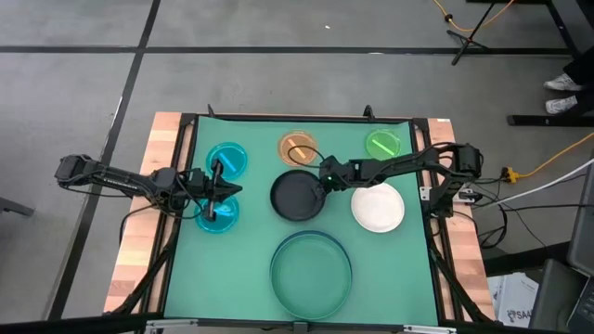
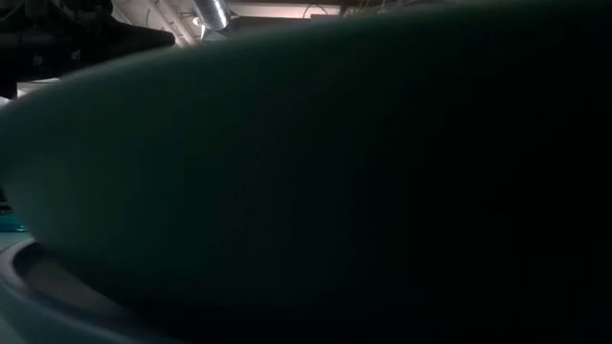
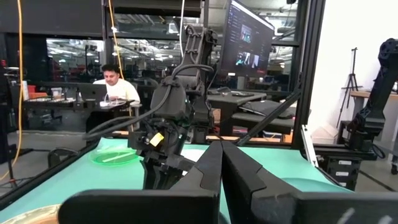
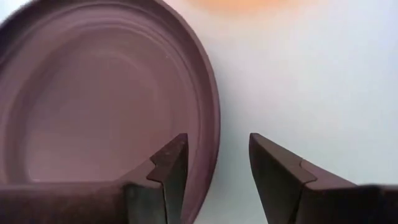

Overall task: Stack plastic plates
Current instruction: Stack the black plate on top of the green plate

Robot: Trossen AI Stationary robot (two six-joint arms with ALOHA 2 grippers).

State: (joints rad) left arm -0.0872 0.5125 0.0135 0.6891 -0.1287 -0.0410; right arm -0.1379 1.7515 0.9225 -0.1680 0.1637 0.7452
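In the high view, seven round plates lie flat on the green mat. They are two cyan plates (image 1: 225,158) (image 1: 219,213), an orange plate (image 1: 297,147), a light green plate (image 1: 382,144), a black plate (image 1: 295,197), a white plate (image 1: 378,208) and a large dark green plate (image 1: 311,274). The dark green one seems to sit inside a blue plate (image 2: 24,287). My left gripper (image 1: 237,190) (image 3: 221,149) is shut and empty between the cyan plates. My right gripper (image 1: 322,176) (image 4: 217,140) is open, with one finger over the black plate's rim (image 4: 208,134) and the other outside it.
The dark green plate (image 2: 306,172) fills the low view. The table frame and wooden side boards (image 1: 139,232) border the mat. A person sits at a desk beyond the table in the left wrist view. Bare mat lies between the black and white plates and near the left edge.
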